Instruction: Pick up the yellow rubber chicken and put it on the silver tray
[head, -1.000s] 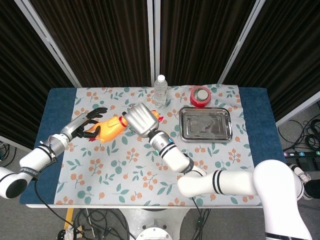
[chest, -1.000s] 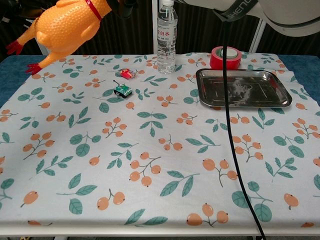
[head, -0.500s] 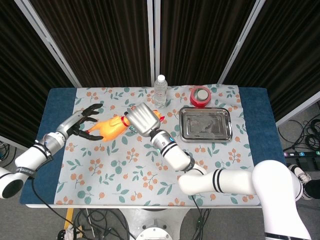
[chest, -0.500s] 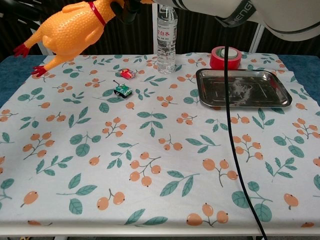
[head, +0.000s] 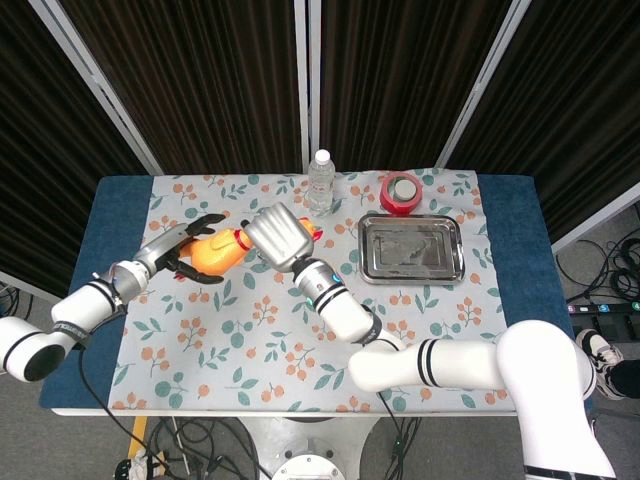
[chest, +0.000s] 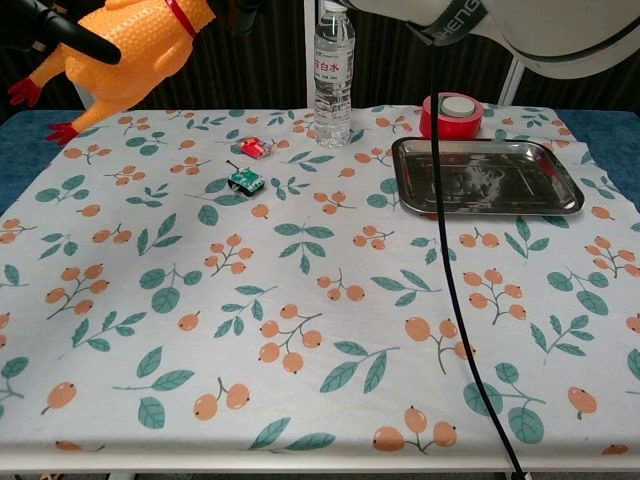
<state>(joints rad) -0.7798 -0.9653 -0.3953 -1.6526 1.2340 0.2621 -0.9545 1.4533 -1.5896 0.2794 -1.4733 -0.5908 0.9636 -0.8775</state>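
Note:
The yellow rubber chicken (head: 218, 251) hangs in the air over the table's left rear part, seen up close at the chest view's top left (chest: 130, 40). My right hand (head: 281, 238) grips its head end by the red collar. My left hand (head: 180, 250) reaches in from the left, its dark fingers (chest: 75, 32) spread around the chicken's rear, one lying across the body. The silver tray (head: 410, 217) sits empty at the right rear (chest: 485, 205), well away from the chicken.
A water bottle (chest: 334, 70) stands at the rear middle, and a red tape roll (chest: 451, 115) sits behind the tray. Two small toys (chest: 245, 180) lie on the floral cloth below the chicken. A black cable (chest: 440, 260) hangs from my right arm.
The chicken has stayed about where it was in my right hand. My left hand has come in slightly farther around the chicken's rear.

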